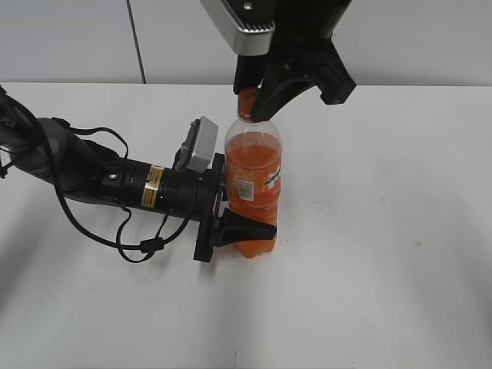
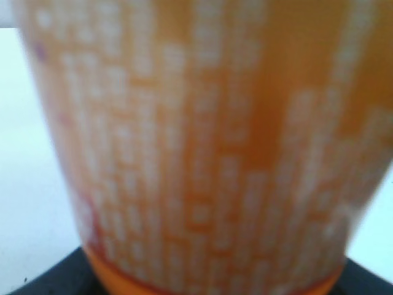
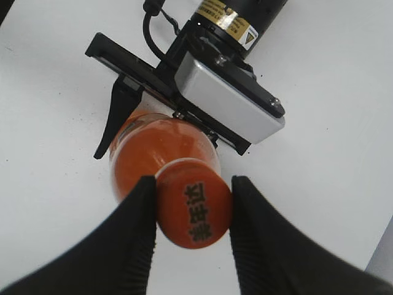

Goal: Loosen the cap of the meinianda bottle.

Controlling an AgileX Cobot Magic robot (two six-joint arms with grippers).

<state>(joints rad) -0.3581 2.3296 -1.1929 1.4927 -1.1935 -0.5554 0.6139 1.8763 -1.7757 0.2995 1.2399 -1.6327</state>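
My right hand point(image 1: 257, 96) comes down from the top centre of the exterior view, its two fingers clamped on the cap point(image 1: 247, 100), one on each side; the right wrist view shows both black fingers point(image 3: 132, 227) pressed against the cap's rim. My left hand point(image 1: 244, 224) reaches in from the left, lying low along the worktop point(image 1: 384, 269), and is clamped round the lower body of the bottle point(image 1: 254, 173), one finger crossing the front just above the base.

The bottle stands upright in the centre of the exterior view, long axis vertical, cap pointing straight up and base on the worktop.

It is clear plastic, filled with orange drink to the shoulder, with an orange label carrying a white patch. The cap is orange-red with dark characters printed across its top. In the left wrist view the label fills the frame, blurred, orange with rows of small white blocks.

The worktop is plain white with a few faint specks. Behind it, along the top of the exterior view, runs a pale grey wall point(image 1: 69, 38) with one dark vertical seam.
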